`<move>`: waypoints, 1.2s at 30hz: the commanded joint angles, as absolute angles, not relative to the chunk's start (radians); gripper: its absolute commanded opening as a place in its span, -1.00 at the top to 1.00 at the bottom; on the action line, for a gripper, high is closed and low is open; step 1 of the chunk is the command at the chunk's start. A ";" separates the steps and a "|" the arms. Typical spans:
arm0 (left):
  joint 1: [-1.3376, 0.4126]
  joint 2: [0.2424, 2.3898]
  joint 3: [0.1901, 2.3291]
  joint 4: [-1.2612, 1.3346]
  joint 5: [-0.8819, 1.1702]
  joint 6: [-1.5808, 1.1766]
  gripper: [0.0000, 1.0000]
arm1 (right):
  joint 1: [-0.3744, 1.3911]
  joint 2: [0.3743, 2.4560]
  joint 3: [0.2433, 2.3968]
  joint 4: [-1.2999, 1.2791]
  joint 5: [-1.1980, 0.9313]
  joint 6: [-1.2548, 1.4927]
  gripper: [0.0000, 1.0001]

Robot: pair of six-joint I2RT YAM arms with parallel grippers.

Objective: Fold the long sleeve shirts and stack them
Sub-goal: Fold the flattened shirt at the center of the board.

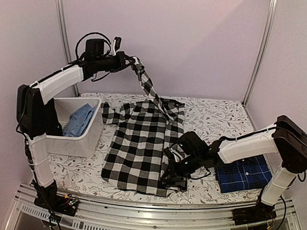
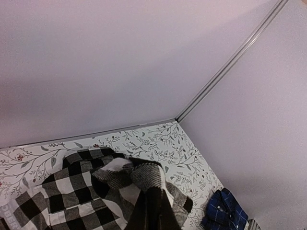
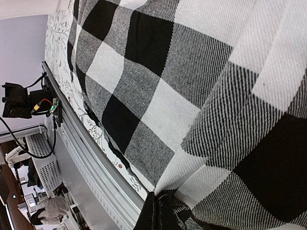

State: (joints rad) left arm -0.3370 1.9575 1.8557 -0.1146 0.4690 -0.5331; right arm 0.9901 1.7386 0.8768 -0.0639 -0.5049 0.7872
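At the near edge, right of centre, the right gripper [image 1: 174,174] sits low on the near right hem of the large black-and-white buffalo-check button-up cloth shirt [image 1: 136,150]. Its wrist view shows the dark fingers [image 3: 154,215] drawn together with check cloth gathered at them, so I judge it clenched on that hem. Just beside that arm, toward the near right corner, the navy blue plaid shirt with thin light lines [image 1: 243,174] lies folded flat. The check shirt spreads over the middle of the flower-printed bench [image 1: 215,118]. At the left edge stands a white plastic bin [image 1: 93,135] holding a light blue cloth [image 1: 78,120]. High above the far edge, the left gripper [image 1: 130,62] grasps the check shirt's long sleeve [image 1: 153,93], which hangs taut from it. The step in hand looks like folding that sleeve in; next it needs carrying across the body and laying flat. The left fingers show at the bottom of their own view, and the collar is hard to make out.
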 commanded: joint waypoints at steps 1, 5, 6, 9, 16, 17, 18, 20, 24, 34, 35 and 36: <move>-0.322 1.920 1.855 -0.127 0.445 -0.504 1.00 | 1.001 1.741 0.890 -0.069 -0.522 0.766 1.00; -0.316 1.942 1.866 -0.147 0.446 -0.503 1.00 | 1.003 1.744 0.901 -0.063 -0.534 0.766 1.00; -0.315 1.954 1.871 -0.156 0.448 -0.502 1.00 | 1.003 1.747 0.905 -0.063 -0.535 0.761 1.00; -0.311 1.976 1.874 -0.164 0.449 -0.504 1.00 | 1.002 1.771 0.925 -0.058 -0.556 0.754 1.00; -0.307 2.013 1.888 -0.173 0.459 -0.508 1.00 | 1.003 1.788 0.956 -0.063 -0.576 0.737 1.00; -0.306 2.015 1.888 -0.173 0.459 -0.509 1.00 | 1.003 1.789 0.958 -0.063 -0.578 0.735 1.00; -0.307 2.016 1.886 -0.171 0.461 -0.509 1.00 | 1.003 1.791 0.959 -0.063 -0.580 0.735 1.00; -0.307 2.017 1.880 -0.167 0.464 -0.513 1.00 | 1.003 1.802 0.955 -0.058 -0.585 0.733 1.00; -0.308 2.019 1.869 -0.164 0.471 -0.519 1.00 | 1.003 1.837 0.933 -0.015 -0.609 0.736 1.00; -0.315 1.988 1.781 -0.154 0.498 -0.538 1.00 | 1.000 1.780 0.975 -0.044 -0.607 0.693 0.25; -0.317 1.983 1.768 -0.153 0.500 -0.539 1.00 | 0.997 1.764 0.991 -0.058 -0.600 0.685 0.20; -0.320 1.971 1.748 -0.150 0.503 -0.538 1.00 | 0.991 1.741 1.001 -0.076 -0.592 0.680 0.16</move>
